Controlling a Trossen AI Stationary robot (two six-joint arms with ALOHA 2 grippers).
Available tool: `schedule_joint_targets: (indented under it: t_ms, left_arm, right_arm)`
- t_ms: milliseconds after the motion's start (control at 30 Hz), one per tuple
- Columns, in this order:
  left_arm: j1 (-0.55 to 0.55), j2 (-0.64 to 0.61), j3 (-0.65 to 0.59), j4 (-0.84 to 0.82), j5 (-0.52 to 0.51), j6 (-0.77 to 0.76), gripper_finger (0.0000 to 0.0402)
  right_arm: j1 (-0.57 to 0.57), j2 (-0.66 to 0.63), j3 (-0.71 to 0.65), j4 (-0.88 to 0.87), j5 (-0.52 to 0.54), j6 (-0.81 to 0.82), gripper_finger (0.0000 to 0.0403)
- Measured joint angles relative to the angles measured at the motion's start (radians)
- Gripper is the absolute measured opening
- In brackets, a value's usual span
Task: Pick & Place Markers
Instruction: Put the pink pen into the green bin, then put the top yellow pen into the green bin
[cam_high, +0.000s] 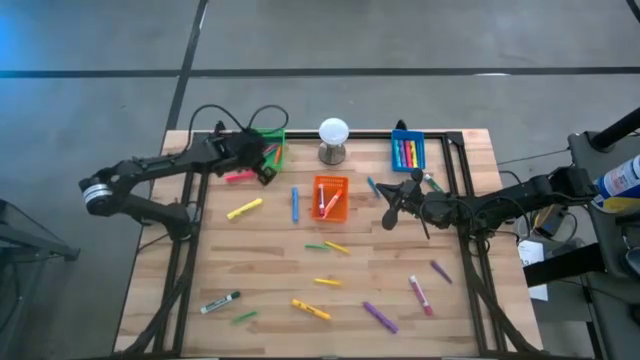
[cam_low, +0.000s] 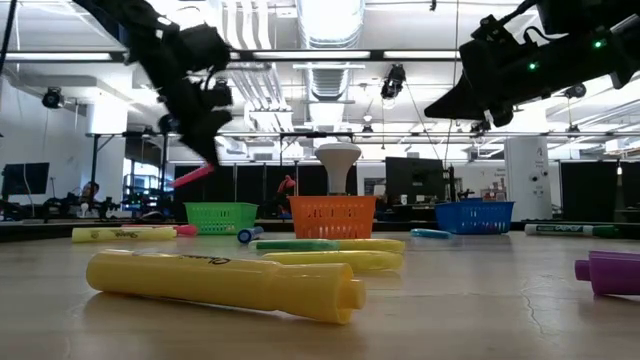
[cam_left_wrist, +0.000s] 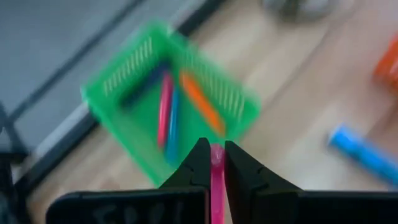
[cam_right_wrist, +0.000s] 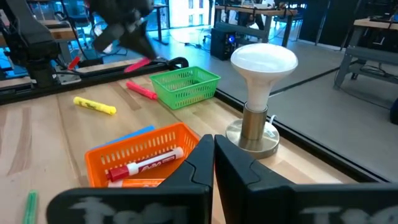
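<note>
Carrying pink marker | left tool pinches it, lifted off tabletop | green bin just at tool's 12 o'clock | right tool pressed together, waiting mid-tabletop

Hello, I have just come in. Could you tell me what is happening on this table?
The left gripper is shut on a pink marker, held in the air near the green bin, which already holds a few markers. The right gripper is shut and empty, hanging above the table beside the orange bin. Many markers lie loose on the table.
</note>
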Motion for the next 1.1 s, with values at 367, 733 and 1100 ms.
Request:
schedule_joint_targets:
  t_ms: [367,733,1100]
  left_arm:
    - [0.166,0.178,0.008,0.382,0.149,0.025,0.0018]
    - [0.214,0.284,0.001,0.367,0.155,0.012,0.0043]
    - [0.202,0.150,0.001,0.312,0.155,0.057,0.0065]
  right_arm:
    - [0.000,0.000,0.000,-0.021,0.000,-0.005,0.0009]
    - [0.000,0.000,-0.001,-0.022,0.000,-0.004,0.0009]
    - [0.000,0.000,-0.001,-0.022,0.000,0.000,0.0009]
